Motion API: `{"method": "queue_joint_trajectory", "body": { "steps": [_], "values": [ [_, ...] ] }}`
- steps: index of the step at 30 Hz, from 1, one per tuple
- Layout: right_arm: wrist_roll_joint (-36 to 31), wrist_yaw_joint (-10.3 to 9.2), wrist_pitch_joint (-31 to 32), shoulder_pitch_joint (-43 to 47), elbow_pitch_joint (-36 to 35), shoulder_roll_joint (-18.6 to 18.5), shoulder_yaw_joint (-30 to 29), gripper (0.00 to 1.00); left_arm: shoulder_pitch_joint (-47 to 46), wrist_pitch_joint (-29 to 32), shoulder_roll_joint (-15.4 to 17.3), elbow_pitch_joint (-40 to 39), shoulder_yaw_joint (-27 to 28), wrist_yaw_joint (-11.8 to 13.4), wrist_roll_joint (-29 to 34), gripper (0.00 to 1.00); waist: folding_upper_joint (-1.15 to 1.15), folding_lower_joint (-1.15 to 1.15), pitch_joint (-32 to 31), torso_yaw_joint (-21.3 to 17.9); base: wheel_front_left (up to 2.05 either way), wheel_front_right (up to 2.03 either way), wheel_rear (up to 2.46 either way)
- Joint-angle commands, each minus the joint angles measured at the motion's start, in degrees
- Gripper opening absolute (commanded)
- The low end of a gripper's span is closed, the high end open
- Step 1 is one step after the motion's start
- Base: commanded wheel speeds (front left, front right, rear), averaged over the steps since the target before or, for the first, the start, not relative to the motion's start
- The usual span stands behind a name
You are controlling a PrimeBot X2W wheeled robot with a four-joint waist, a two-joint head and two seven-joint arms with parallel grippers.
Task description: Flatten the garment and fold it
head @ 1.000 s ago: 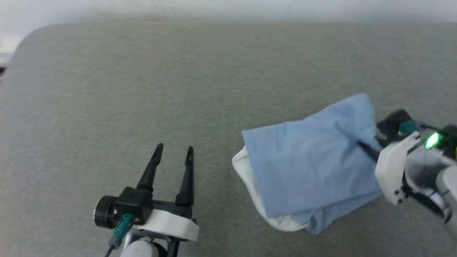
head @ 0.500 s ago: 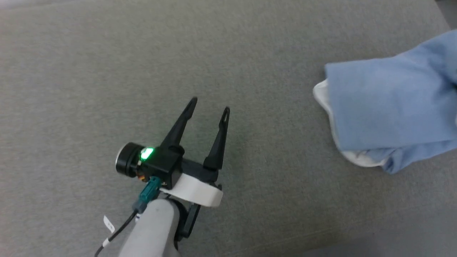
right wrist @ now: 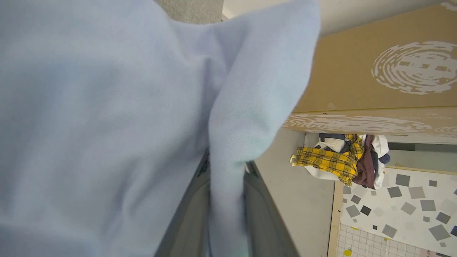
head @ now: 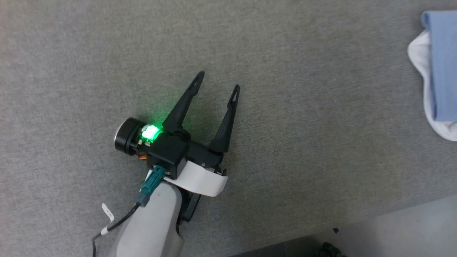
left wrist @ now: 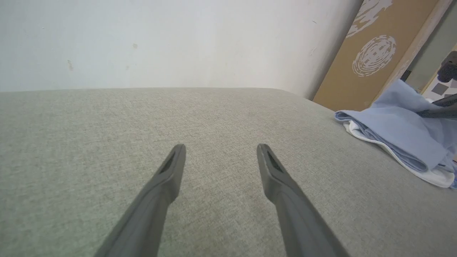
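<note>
The garment [head: 442, 64], light blue with a white layer under it, lies folded in layers on the grey table at the head view's right edge. In the right wrist view its blue cloth [right wrist: 107, 107] fills the left half, and my right gripper [right wrist: 227, 171] is shut on a raised fold of it, the fingertips hidden by cloth. My left gripper [head: 218, 81] rests low over bare table, well left of the garment, open with nothing between its fingers. The left wrist view has the left gripper [left wrist: 221, 148] open and the garment [left wrist: 396, 132] at the right.
The grey table [head: 89, 71] stretches wide around the left gripper; its front edge [head: 357, 217] runs along the lower right, with floor beyond. A cardboard panel [left wrist: 371, 53] leans on the white wall behind the garment. A pile of clothes [right wrist: 332, 160] sits on the floor.
The head camera has swung left and down, so the garment now sits at the right edge and the right arm has left that view. The left gripper stays open.
</note>
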Motion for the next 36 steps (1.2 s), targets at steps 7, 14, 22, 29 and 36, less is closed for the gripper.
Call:
{"method": "queue_joint_trajectory", "body": {
  "steps": [7, 14, 22, 29, 36],
  "values": [
    [-3.2, -0.13, -2.7, -1.9, 6.0, 3.6, -3.0, 1.00, -0.7, -0.2, 0.7, 0.1, 1.5, -0.2, 0.2, 1.00, 0.00, -0.01, 2.1, 1.2, 0.00, 0.00, 0.00],
    [-5.2, -0.13, -3.7, -3.7, 6.6, 5.1, -3.1, 1.00, 1.4, -0.2, 0.6, 1.4, 2.3, 0.1, -0.6, 1.00, 0.00, -0.01, -4.1, 0.2, 0.00, 0.00, 0.00],
    [-4.5, -0.13, -5.5, -7.2, 0.6, 7.8, -5.0, 1.00, 6.2, -0.3, 0.3, 1.5, 5.2, 1.3, -2.2, 1.00, 0.00, -0.01, -15.5, 0.3, 0.00, 0.00, 0.00],
    [-1.8, -0.13, -9.9, -3.7, -9.9, 15.3, -10.7, 1.00, 10.4, -0.3, 0.1, 0.7, 9.5, 4.1, -3.7, 1.00, 0.00, -0.01, -23.5, 2.7, 0.00, 0.00, 0.00],
    [-1.6, -0.13, -12.4, 6.3, -21.2, 24.4, -17.4, 1.00, 14.2, -0.3, 0.1, -0.9, 12.9, 5.8, -4.7, 1.00, 0.00, -0.01, -28.1, 5.2, 0.00, 0.00, 0.00]
  ]
}}
